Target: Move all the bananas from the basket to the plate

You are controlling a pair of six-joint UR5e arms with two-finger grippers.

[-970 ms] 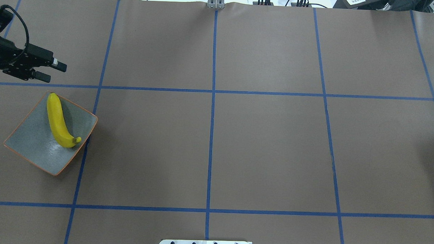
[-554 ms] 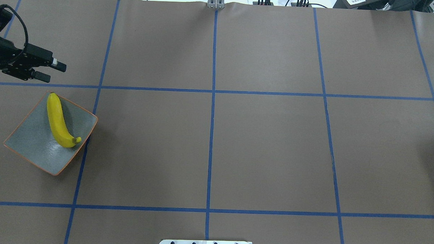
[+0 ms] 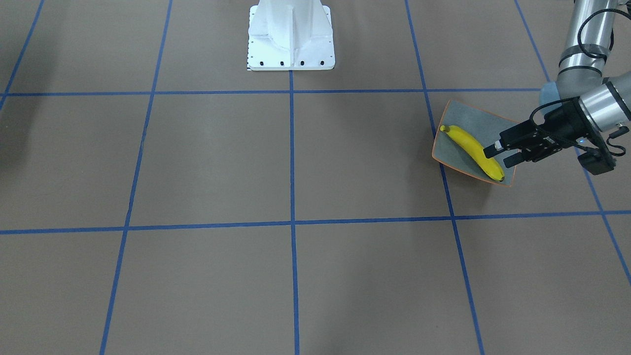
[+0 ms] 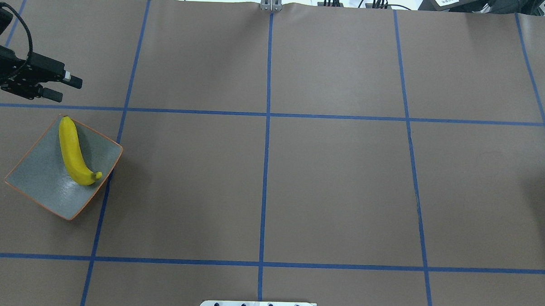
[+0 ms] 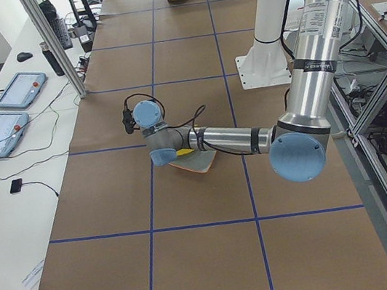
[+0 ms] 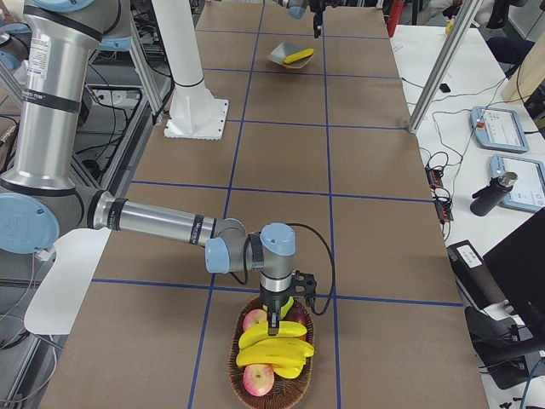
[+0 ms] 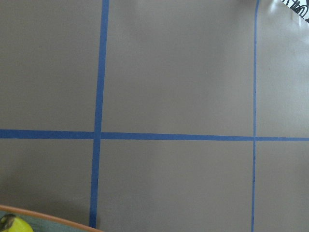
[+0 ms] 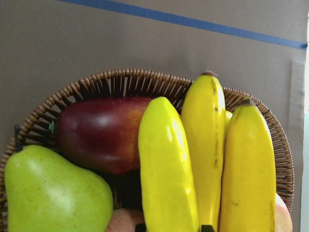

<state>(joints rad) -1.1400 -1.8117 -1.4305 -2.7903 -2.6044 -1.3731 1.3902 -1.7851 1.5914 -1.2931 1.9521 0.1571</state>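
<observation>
One yellow banana (image 4: 75, 153) lies diagonally on the grey-blue, orange-rimmed plate (image 4: 38, 185) at the table's left side, also visible in the front-facing view as banana (image 3: 474, 152) on plate (image 3: 475, 117). My left gripper (image 4: 70, 90) hovers just beyond the plate's far corner, open and empty. Three more bananas (image 8: 207, 159) lie in the wicker basket (image 8: 96, 82). My right gripper (image 6: 274, 322) points straight down over those bananas (image 6: 274, 342); I cannot tell whether it is open or shut.
A dark red apple (image 8: 99, 133) and a green pear (image 8: 48, 193) share the basket. The white robot base (image 3: 291, 39) stands mid-table on the robot's side. Aluminium posts (image 6: 434, 77) stand at the table's far edge.
My left gripper has drifted slightly away from the plate toward the table's left far corner. The banana and plate have not moved.
</observation>
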